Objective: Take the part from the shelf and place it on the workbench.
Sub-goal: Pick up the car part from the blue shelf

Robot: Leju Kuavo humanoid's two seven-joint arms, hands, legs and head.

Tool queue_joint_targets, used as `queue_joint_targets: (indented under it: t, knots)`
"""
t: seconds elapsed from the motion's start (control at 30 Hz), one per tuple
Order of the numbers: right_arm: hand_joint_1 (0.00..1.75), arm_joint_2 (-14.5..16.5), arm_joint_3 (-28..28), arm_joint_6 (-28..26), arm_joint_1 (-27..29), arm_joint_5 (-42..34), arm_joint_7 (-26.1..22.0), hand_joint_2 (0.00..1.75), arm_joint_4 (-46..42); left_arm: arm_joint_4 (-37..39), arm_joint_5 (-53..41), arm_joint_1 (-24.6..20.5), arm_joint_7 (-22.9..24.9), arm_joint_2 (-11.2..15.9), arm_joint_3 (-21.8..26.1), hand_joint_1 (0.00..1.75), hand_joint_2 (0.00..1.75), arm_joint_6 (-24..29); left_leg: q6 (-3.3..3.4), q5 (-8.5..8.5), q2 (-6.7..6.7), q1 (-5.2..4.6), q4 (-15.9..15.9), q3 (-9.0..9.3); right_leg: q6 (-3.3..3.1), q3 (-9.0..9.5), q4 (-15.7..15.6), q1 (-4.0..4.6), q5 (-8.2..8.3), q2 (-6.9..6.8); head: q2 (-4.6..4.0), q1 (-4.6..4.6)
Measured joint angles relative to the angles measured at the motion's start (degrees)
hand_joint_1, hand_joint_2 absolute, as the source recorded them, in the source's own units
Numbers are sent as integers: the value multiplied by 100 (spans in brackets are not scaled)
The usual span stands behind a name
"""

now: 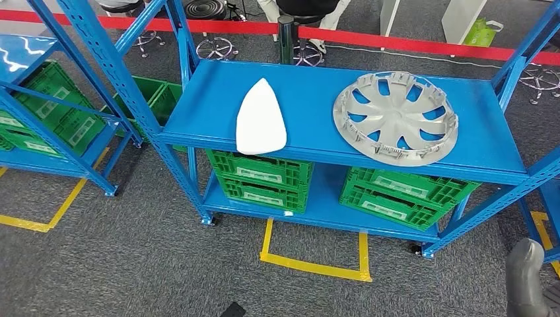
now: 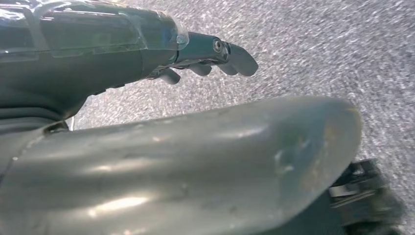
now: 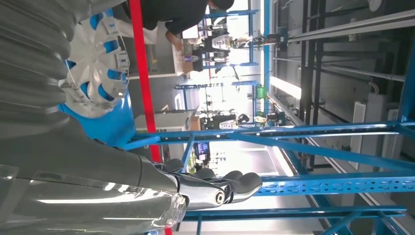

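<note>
Head view: blue shelf (image 1: 317, 99), top deck holds two parts. White shell (image 1: 261, 119), teardrop-shaped, lies flat near the front edge, left of centre. Grey hubcap (image 1: 395, 117) lies inner side up on the right half, well apart from the shell, its near rim close to the deck's front edge. Task says only "the part", so can't tell which is meant. Green crates (image 1: 261, 177) sit on the lower deck. Right hand (image 1: 528, 281) just pokes in at the lower right corner, well short of the shelf; too little shows here to read the fingers.

Left wrist view: left hand (image 2: 210, 56) hangs over grey carpet (image 2: 318, 49), fingers a little curled, apart from the thumb, nothing in it.

Right wrist view: right hand (image 3: 215, 186) raised w/ shelf posts behind, fingers side by side and only slightly bent, clear of the thumb, empty. Hubcap (image 3: 95, 61) shows behind the wrist cover, not touched.

Handling, as a judgement: both look like thin moulded plastic, light, fairly stiff, smooth so prob. slippery. Hubcap: wide and flexy, clips round the rim look breakable; best taken at the near rim or through a spoke opening, thumb over, fingers under. Shell: lies flat w/ low edges, hard to get under; slide to the deck edge, then pinch the wide end
</note>
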Motion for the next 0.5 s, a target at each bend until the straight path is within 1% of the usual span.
queue_joint_targets:
  t: [0.03,0.07,0.1,0.13,0.2,0.23,0.27,0.3,0.33,0.37,0.4,0.43,0.47,0.5]
  knots:
    - [0,1,7,0,0,-6,13,175,-5,2,-1,-1,0,1,0,0,0,-3,22,208,-2,-6,-367,155,19,28,2,9,-20,8,0,0]
    - [0,1,8,0,0,-11,18,175,-12,3,-1,-5,0,2,0,0,0,-4,47,335,-3,-13,-678,290,43,41,10,18,-38,14,0,-1]
    - [0,1,9,0,-1,-25,25,175,-20,4,-1,-10,0,2,0,0,0,-6,73,380,-6,-21,-864,368,70,41,16,25,-48,18,0,0]
    - [0,0,10,0,-2,-46,33,175,-26,7,1,-13,1,3,0,0,0,-8,98,352,-10,-30,-925,391,99,31,18,31,-51,19,0,1]
    - [0,-2,12,0,-6,-112,82,175,-32,14,16,-17,2,7,1,0,0,-32,159,352,-14,-25,-966,389,157,17,22,22,-64,17,0,5]
    - [0,-3,13,0,-9,-144,122,175,-33,19,28,-17,2,9,1,0,0,-53,189,361,-12,-16,-982,394,189,-5,79,19,-120,12,0,9]
    - [0,-5,15,0,-13,-175,170,175,-34,21,41,-18,2,10,2,0,0,-75,221,370,-5,-6,-999,400,219,-71,234,17,-230,8,0,13]
    - [0,-11,21,0,-15,-202,216,175,-31,23,51,-19,2,10,2,0,0,-88,245,373,5,0,-1010,407,245,-195,513,16,-397,3,0,16]
    - [0,-20,30,0,-16,-217,258,175,-23,23,57,-19,2,10,2,0,0,-95,260,370,16,-5,-1009,408,263,-368,888,17,-586,0,0,20]
    - [0,-33,40,0,-17,-228,301,131,-11,25,63,-18,2,9,2,0,0,-96,273,365,27,-13,-1007,410,273,-553,1276,17,-745,0,0,20]
    - [0,-52,54,0,-16,-228,348,131,5,28,69,-17,2,8,2,0,0,-96,279,361,34,-22,-1006,415,273,-691,1556,18,-818,0,0,20]
    - [0,-70,68,0,-19,-226,401,87,20,31,74,-17,2,8,2,0,0,-96,287,355,39,-33,-1005,424,264,-745,1647,19,-778,0,0,20]
    - [0,-89,84,0,-23,-226,453,87,33,34,78,-17,2,5,2,0,0,-95,292,349,38,-46,-1005,440,243,-695,1517,21,-627,0,0,20]
    - [0,-107,99,0,-31,-243,506,131,44,37,80,-19,2,-1,2,0,0,-92,296,340,35,-59,-1005,461,209,-553,1191,26,-396,0,0,20]
